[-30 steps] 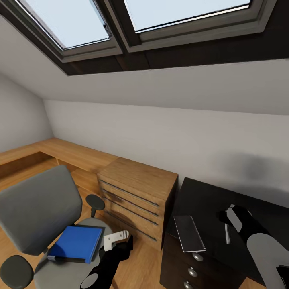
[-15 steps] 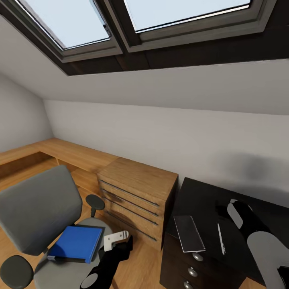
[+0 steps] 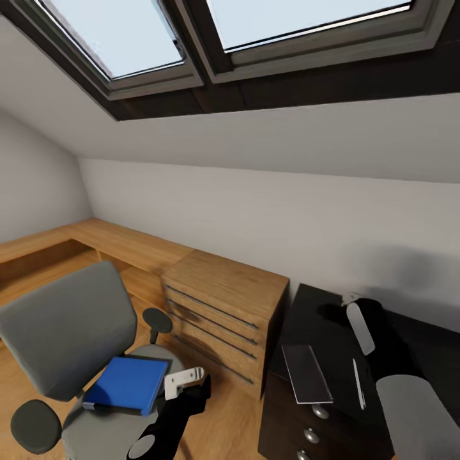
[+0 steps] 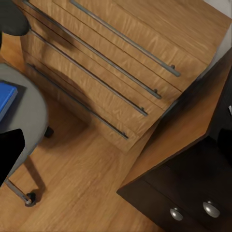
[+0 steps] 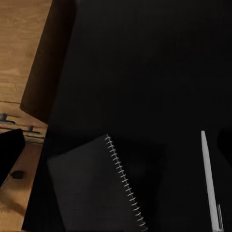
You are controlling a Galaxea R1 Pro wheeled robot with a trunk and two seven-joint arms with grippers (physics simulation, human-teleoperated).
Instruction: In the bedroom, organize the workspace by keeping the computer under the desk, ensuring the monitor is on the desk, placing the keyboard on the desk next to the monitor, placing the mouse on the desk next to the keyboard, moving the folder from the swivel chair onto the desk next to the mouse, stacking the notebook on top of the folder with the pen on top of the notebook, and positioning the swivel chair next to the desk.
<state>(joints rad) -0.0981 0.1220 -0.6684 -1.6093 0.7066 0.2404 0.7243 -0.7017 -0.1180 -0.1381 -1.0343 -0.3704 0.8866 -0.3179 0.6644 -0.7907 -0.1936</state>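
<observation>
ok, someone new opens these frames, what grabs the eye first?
Probably the blue folder lying on the seat of the grey swivel chair, low at the robot's left. Next, the dark spiral notebook and the thin white pen, apart on the black desk at the right. Two big skylights span the sloped ceiling.

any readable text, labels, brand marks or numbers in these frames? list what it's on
None: no legible text, label, brand or number in any view.
Blue folder on the swivel chair: plain cover, no title.
Spiral notebook on the desk: dark blank cover.
Pen: white, no visible print.
Light-wood cabinet and desk drawer fronts: only handles and knobs, no markings.
</observation>
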